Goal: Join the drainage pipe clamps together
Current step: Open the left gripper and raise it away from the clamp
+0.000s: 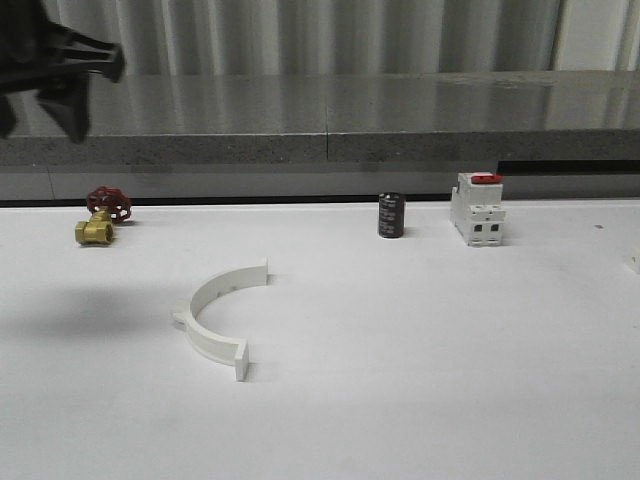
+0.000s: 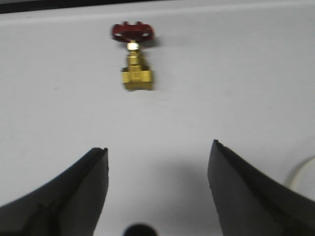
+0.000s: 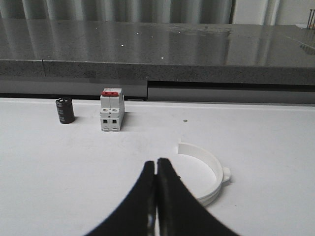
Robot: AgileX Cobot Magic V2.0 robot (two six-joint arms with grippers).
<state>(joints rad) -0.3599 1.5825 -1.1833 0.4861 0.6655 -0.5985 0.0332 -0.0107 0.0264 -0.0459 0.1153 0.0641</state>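
One white half-ring drainage pipe clamp (image 1: 215, 315) lies flat on the white table, left of centre, its open side facing right. Its edge shows as a thin white curve (image 2: 301, 172) in the left wrist view. A second half-ring clamp (image 3: 209, 174) lies just beyond and to the side of my right gripper (image 3: 156, 161), which is shut with nothing in it. My left gripper (image 2: 157, 146) hangs open above bare table, empty. The left arm (image 1: 60, 60) is a dark shape high over the far left of the table.
A brass valve with a red handwheel (image 1: 100, 218) (image 2: 136, 73) lies at the back left. A black cylinder (image 1: 391, 215) (image 3: 64, 110) and a white breaker with a red top (image 1: 477, 209) (image 3: 110, 110) stand at the back. A grey ledge (image 1: 330, 140) runs behind the table.
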